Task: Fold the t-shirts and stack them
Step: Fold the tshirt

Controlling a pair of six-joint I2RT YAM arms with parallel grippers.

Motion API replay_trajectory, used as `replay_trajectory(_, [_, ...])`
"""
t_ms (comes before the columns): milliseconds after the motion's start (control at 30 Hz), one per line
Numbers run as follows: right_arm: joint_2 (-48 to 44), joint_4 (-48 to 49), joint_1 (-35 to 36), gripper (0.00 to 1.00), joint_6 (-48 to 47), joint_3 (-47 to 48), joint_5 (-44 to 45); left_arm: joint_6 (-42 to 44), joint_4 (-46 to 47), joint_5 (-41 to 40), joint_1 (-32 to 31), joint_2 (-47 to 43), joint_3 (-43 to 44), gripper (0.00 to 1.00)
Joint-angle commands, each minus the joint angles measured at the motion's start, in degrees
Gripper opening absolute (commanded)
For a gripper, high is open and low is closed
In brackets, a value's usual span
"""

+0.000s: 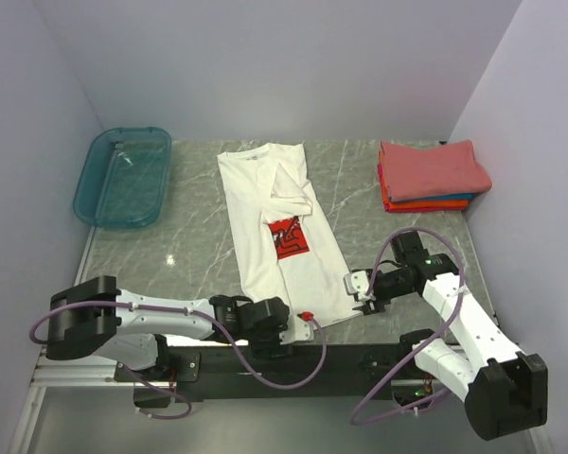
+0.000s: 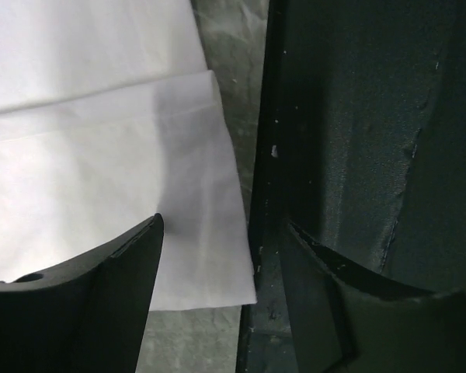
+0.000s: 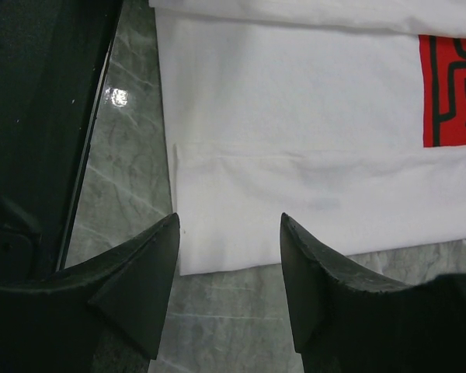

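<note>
With left gripper (image 2: 221,225) and right gripper (image 3: 229,221) open and empty over the hem corners of the white tee (image 1: 265,194) lying flat on the table (image 1: 194,236), pinching only one layer could skew the fold

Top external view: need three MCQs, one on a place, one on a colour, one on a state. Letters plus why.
1. Where is the stack of folded coral-red, orange and blue t-shirts? A near left; B far right; C centre.
2. The square print on the white short-sleeved t-shirt is: A red; B green; C yellow.
3. The left gripper and right gripper are: A both shut; B only one open; C both open.
Key: B, it lies far right in the top view; A, the red square shows mid-shirt; C, each wrist view shows its gripper spread wide at the shirt's hem.
</note>
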Motion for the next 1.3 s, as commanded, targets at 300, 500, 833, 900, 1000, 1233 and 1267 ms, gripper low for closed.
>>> replay_trajectory(300, [3.11, -0.59, -0.65, 0.61, -1.97, 0.22, -2.13, 1.72, 0.61, -5.3, -1.06, 3.85, 2.2, 0.5])
replay_trajectory(500, [3.9, -0.85, -0.65, 0.6, -2.67, -0.13, -2.3, 1.99, 2.2, -4.86, 0.0, -1.25, 0.62, 0.52])
replay_trajectory(833, [4.69, -1.3, -0.65, 0.6, -3.73, -0.31, -2.04, 2.16, 1.85, -3.99, 0.97, -0.38, 1.32, 0.52])
replay_trajectory(900, [4.6, -1.3, -0.65, 0.6, -3.64, -0.31, -1.86, 2.07, 1.58, -2.94, 0.97, -0.55, 1.41, 0.55])
replay_trajectory(1000, [4.95, -1.65, -0.65, 0.6, -4.08, -0.22, -1.69, 2.69, 1.32, -1.27, 0.97, -1.51, 1.32, 0.59])
replay_trajectory(1233, [7.06, -3.31, -0.57, 0.6, -6.1, 0.04, -1.34, 2.77, 0.26, -1.43, 0.79, 2.51, 2.73, 0.59])
replay_trajectory(1267, [7.24, -3.32, -0.57, 0.6, -6.28, -0.04, -1.16, 2.78, 0.0, -1.7, 0.7, 3.31, 2.99, 0.59])
